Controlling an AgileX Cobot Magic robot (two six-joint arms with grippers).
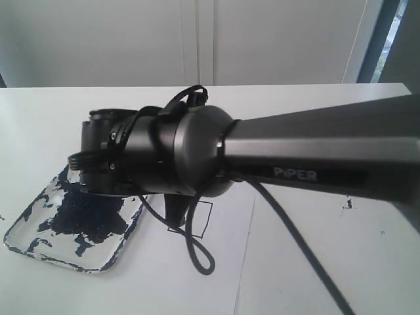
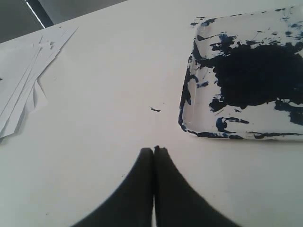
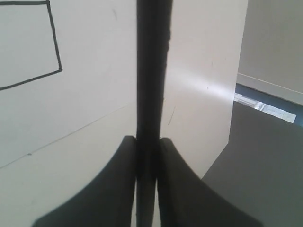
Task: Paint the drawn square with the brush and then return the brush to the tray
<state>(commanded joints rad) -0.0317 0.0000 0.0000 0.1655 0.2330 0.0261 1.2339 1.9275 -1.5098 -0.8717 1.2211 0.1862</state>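
Thin black brush (image 3: 152, 71) is clamped by right gripper (image 3: 147, 140); left gripper (image 2: 154, 150) is pressed together near paint-smeared clear plastic tray (image 2: 185, 101).

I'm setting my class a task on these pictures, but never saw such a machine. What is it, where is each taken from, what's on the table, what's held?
It is a robot with two gripper-tipped arms. One picture comes from a camera off the arms: the grey right arm fills it. The other two come from wrist cameras. On the white table lie a clear plastic tray smeared with dark blue paint and white paper bearing a drawn square, unpainted where visible. The right gripper clamps a thin black brush; the left gripper is shut, empty.
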